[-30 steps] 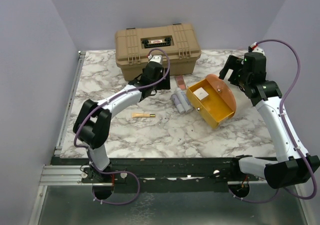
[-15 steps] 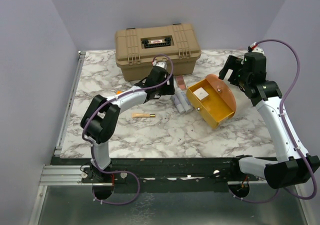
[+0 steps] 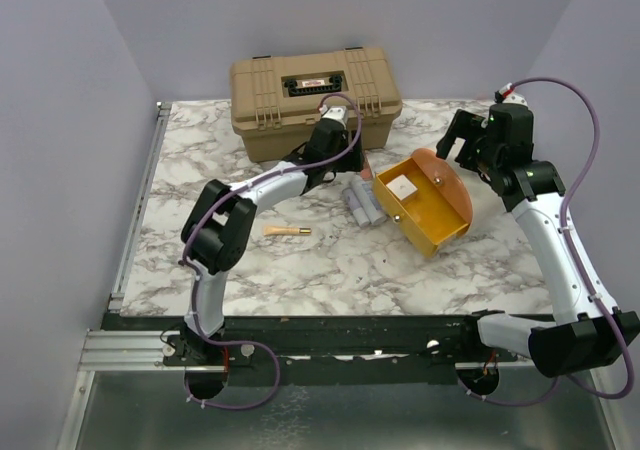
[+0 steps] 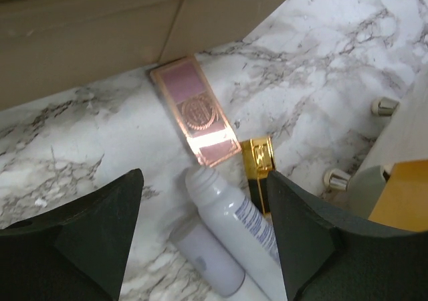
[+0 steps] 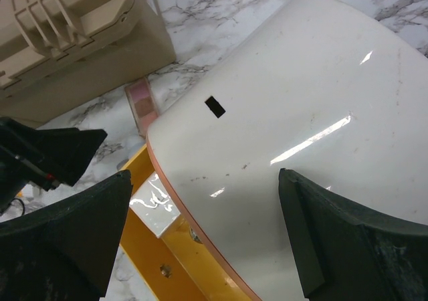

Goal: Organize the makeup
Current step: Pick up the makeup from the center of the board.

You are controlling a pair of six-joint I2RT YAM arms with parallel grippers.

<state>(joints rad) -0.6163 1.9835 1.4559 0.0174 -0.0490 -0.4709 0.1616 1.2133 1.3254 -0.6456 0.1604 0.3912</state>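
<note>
While my left gripper (image 4: 204, 180) hangs wide open and empty above the rose-gold palette (image 4: 195, 110) and pale tubes (image 4: 227, 214), my right gripper (image 5: 204, 177) gapes, empty, over the yellow box's white lid (image 5: 287, 100).

Stretched far forward on left, elbow low, left gripper (image 4: 204, 204) pointing down, fingers spread. Raised on right, right gripper (image 5: 204, 180) tilted downward, fingers wide apart.

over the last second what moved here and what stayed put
The left gripper swung right along the front of the case and is now over the pink compact and the pale tubes. Its jaws are open and it has taken hold of nothing. The right gripper, the yellow box, the small beige tube and the case stayed as they were.
</note>
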